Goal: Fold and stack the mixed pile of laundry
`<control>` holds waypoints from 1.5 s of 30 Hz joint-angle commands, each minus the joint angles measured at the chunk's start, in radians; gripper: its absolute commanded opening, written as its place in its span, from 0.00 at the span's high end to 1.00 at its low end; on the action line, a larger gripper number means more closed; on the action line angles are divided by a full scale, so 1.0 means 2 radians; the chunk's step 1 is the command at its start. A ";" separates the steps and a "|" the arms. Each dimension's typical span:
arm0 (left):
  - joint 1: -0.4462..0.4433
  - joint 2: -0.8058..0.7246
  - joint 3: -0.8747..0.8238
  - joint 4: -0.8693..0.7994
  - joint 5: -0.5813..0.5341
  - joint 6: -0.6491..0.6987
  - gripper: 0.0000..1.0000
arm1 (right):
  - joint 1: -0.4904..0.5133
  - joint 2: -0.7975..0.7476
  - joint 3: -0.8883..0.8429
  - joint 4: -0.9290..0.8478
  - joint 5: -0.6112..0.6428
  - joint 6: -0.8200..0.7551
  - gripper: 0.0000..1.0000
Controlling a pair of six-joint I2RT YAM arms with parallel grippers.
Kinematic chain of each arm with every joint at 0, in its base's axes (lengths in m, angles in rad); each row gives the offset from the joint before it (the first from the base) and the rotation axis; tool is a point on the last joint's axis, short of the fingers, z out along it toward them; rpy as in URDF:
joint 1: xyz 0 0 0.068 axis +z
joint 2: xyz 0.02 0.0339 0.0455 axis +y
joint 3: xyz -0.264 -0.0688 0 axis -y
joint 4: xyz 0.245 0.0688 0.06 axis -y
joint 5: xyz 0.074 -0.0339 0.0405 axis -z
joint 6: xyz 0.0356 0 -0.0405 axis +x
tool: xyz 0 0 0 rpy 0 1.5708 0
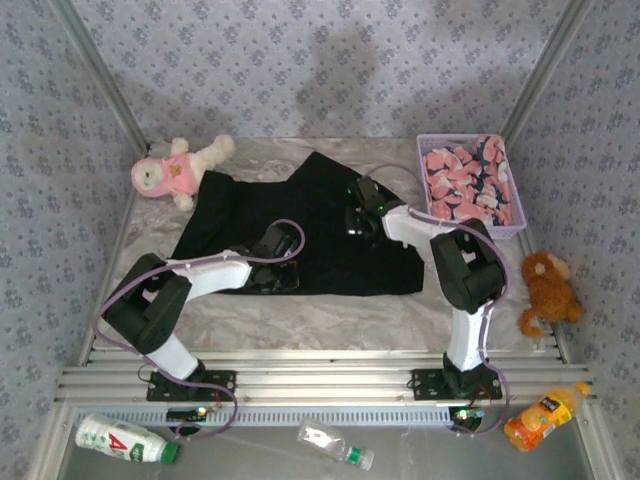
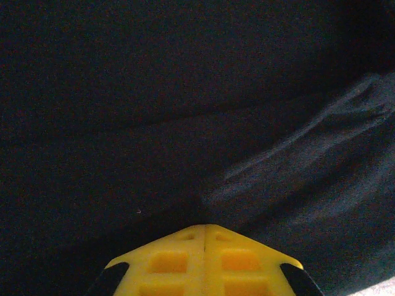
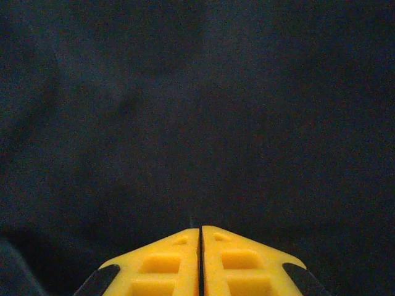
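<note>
The black T-shirt (image 1: 320, 215) lies spread across the middle of the table, and fills both wrist views (image 2: 154, 111) (image 3: 197, 105). My left gripper (image 1: 280, 268) (image 2: 205, 227) is down on the shirt's near left part, shut, with a raised crease of black cloth running into its tips. Over the shirt's right middle, my right gripper (image 1: 358, 222) (image 3: 200, 229) is shut with a hairline gap, its tips just above the cloth. The pink printed garment (image 1: 465, 185) is bunched in the lavender basket (image 1: 421, 175) at the back right.
A pink-and-white plush toy (image 1: 170, 172) lies at the back left, touching the shirt's corner. A brown teddy (image 1: 545, 290) sits at the table's right edge. Three bottles (image 1: 540, 418) (image 1: 125, 440) (image 1: 335, 447) lie in front of the arm bases.
</note>
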 commanded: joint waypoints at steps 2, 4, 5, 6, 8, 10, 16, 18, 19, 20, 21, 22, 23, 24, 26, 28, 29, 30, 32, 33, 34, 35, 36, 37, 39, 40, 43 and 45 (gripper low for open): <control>-0.001 0.000 -0.007 -0.026 -0.023 0.007 1.00 | -0.003 0.002 0.037 -0.003 0.036 -0.029 0.89; -0.001 0.000 -0.006 -0.028 -0.026 0.006 1.00 | -0.002 -0.010 0.027 0.002 0.035 -0.032 0.89; -0.001 0.001 -0.004 -0.030 -0.027 0.006 1.00 | -0.001 -0.019 0.017 0.000 0.031 -0.030 0.89; -0.002 0.001 -0.001 -0.032 -0.026 0.006 1.00 | 0.002 -0.027 0.005 0.000 0.026 -0.028 0.88; -0.001 0.000 0.009 -0.044 -0.031 0.005 1.00 | 0.010 -0.050 -0.026 0.000 0.015 -0.023 0.88; -0.001 -0.002 0.021 -0.055 -0.035 0.005 0.98 | 0.022 -0.070 -0.061 -0.007 0.002 -0.014 0.88; 0.000 -0.014 0.060 -0.042 -0.035 0.016 0.64 | 0.038 -0.099 -0.106 -0.031 -0.001 0.005 0.88; 0.000 -0.010 0.075 -0.017 -0.037 0.026 0.41 | 0.039 -0.107 -0.114 -0.050 0.006 0.020 0.88; 0.000 -0.005 0.086 -0.007 -0.036 0.030 0.37 | 0.037 -0.112 -0.122 -0.053 0.006 0.026 0.88; 0.000 0.001 0.098 0.005 -0.034 0.035 0.34 | 0.036 -0.118 -0.132 -0.056 0.006 0.034 0.88; -0.001 0.009 0.110 0.018 -0.031 0.039 0.32 | 0.035 -0.125 -0.144 -0.058 0.005 0.042 0.88; 0.000 0.017 0.119 0.030 -0.030 0.042 0.32 | 0.034 -0.132 -0.156 -0.060 0.004 0.048 0.87; 0.000 0.028 0.130 0.040 -0.031 0.044 0.31 | 0.033 -0.140 -0.170 -0.063 0.004 0.054 0.87; 0.001 0.040 0.143 0.047 -0.029 0.049 0.31 | 0.032 -0.149 -0.184 -0.067 0.004 0.061 0.87; 0.002 0.065 0.166 0.059 -0.027 0.061 0.31 | 0.028 -0.167 -0.215 -0.072 0.006 0.074 0.86; 0.005 0.092 0.189 0.063 -0.023 0.073 0.33 | 0.021 -0.187 -0.245 -0.068 -0.002 0.089 0.86; 0.010 0.106 0.200 0.063 -0.018 0.075 0.35 | 0.015 -0.198 -0.262 -0.064 -0.008 0.096 0.86; 0.013 0.118 0.208 0.066 -0.011 0.078 0.38 | 0.009 -0.207 -0.277 -0.059 -0.014 0.102 0.86; 0.020 0.134 0.216 0.072 -0.008 0.082 0.43 | -0.004 -0.221 -0.298 -0.052 -0.023 0.110 0.86; 0.023 0.140 0.218 0.078 -0.003 0.082 0.45 | -0.011 -0.227 -0.308 -0.050 -0.025 0.113 0.86; 0.026 0.144 0.219 0.083 0.003 0.081 0.47 | -0.017 -0.230 -0.314 -0.047 -0.025 0.115 0.86; 0.028 0.148 0.220 0.090 0.014 0.078 0.49 | -0.024 -0.235 -0.321 -0.045 -0.026 0.116 0.86; 0.029 0.151 0.219 0.098 0.025 0.075 0.50 | -0.029 -0.237 -0.324 -0.044 -0.026 0.118 0.86; 0.029 0.153 0.220 0.105 0.034 0.073 0.52 | -0.033 -0.238 -0.327 -0.043 -0.027 0.118 0.86; 0.029 0.158 0.219 0.126 0.057 0.063 0.54 | -0.040 -0.239 -0.331 -0.038 -0.029 0.118 0.86; 0.028 0.159 0.219 0.133 0.069 0.058 0.54 | -0.043 -0.239 -0.333 -0.036 -0.030 0.118 0.86; 0.025 0.166 0.217 0.161 0.099 0.042 0.54 | -0.045 -0.235 -0.335 -0.029 -0.030 0.117 0.86; 0.023 0.172 0.213 0.176 0.116 0.032 0.53 | -0.046 -0.233 -0.335 -0.028 -0.030 0.116 0.86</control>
